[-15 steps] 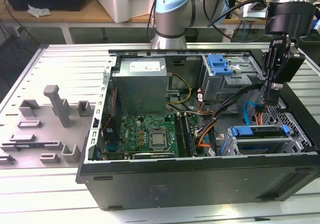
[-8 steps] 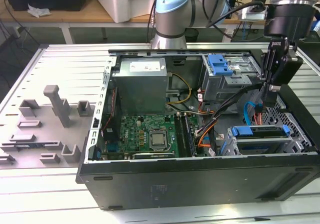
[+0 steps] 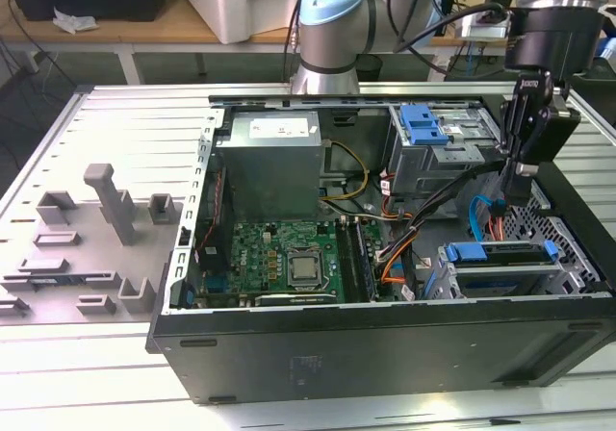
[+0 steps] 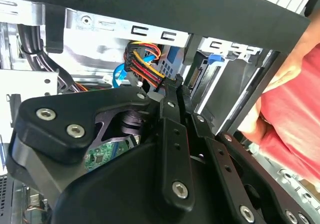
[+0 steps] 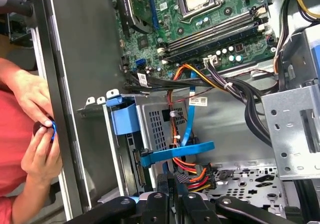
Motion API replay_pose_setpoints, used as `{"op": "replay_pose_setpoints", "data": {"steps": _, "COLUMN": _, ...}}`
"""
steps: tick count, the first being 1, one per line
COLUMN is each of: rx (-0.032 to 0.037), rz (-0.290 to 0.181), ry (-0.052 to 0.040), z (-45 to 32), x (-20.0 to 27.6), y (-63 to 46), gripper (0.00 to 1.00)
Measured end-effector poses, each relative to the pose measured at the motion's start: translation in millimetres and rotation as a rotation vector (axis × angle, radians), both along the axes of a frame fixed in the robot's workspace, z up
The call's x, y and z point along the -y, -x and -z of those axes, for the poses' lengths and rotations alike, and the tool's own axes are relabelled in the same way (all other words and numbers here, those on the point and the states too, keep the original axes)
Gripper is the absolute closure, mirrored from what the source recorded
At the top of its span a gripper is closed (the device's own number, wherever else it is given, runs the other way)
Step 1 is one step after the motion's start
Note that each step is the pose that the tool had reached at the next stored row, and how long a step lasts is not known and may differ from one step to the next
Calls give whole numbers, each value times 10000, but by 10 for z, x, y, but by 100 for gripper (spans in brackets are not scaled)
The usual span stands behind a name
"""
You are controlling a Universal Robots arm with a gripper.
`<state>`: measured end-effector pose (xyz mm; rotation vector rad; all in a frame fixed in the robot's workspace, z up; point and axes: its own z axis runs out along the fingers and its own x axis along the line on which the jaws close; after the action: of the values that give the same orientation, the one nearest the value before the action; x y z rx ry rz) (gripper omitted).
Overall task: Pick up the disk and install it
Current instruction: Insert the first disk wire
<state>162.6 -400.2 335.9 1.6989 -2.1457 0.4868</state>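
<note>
The disk [image 3: 500, 254] sits on edge in the drive cage at the case's front corner, on the exterior view's right, with its blue carrier frame facing up. In the first wrist view the blue carrier [image 5: 123, 119] shows beside the perforated cage wall. My gripper [image 3: 518, 189] hangs inside the case just above and behind that cage, close to the blue data cable. Its fingers are almost shut, most likely on something thin, and its tips [image 5: 171, 177] [image 4: 177, 86] are close to a bundle of red, yellow and orange power wires [image 5: 192, 173].
The open black computer case [image 3: 385, 344] holds a grey power-supply box [image 3: 269, 166], a green motherboard [image 3: 289, 258] and an upper cage with a light-blue clip [image 3: 422, 123]. A person's hands [image 5: 37, 134] hold a small dark object just outside the case wall. Grey fixtures [image 3: 106, 219] stand on the exterior view's left.
</note>
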Motion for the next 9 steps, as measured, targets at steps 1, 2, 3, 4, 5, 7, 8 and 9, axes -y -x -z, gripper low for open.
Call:
{"op": "replay_pose_setpoints", "data": {"steps": 1, "rx": 22, "rz": -59, "ry": -5, "z": -5, "x": 1, "y": 5, "gripper": 83}}
{"op": "replay_pose_setpoints", "data": {"steps": 2, "rx": 47, "rz": -134, "ry": -6, "z": -10, "x": 5, "y": 13, "gripper": 83}}
{"op": "replay_pose_setpoints", "data": {"steps": 3, "rx": 62, "rz": -208, "ry": -4, "z": -11, "x": 9, "y": 23, "gripper": 83}}
{"op": "replay_pose_setpoints", "data": {"steps": 4, "rx": 68, "rz": -244, "ry": -5, "z": -11, "x": 12, "y": 29, "gripper": 83}}
{"op": "replay_pose_setpoints", "data": {"steps": 5, "rx": 74, "rz": -282, "ry": -7, "z": -11, "x": 14, "y": 35, "gripper": 83}}
{"op": "replay_pose_setpoints", "data": {"steps": 7, "rx": 86, "rz": -486, "ry": -5, "z": -12, "x": 26, "y": 50, "gripper": 83}}
{"op": "replay_pose_setpoints", "data": {"steps": 8, "rx": 89, "rz": -582, "ry": -5, "z": -12, "x": 30, "y": 55, "gripper": 83}}
{"op": "replay_pose_setpoints", "data": {"steps": 9, "rx": 92, "rz": -654, "ry": -5, "z": -12, "x": 34, "y": 59, "gripper": 83}}
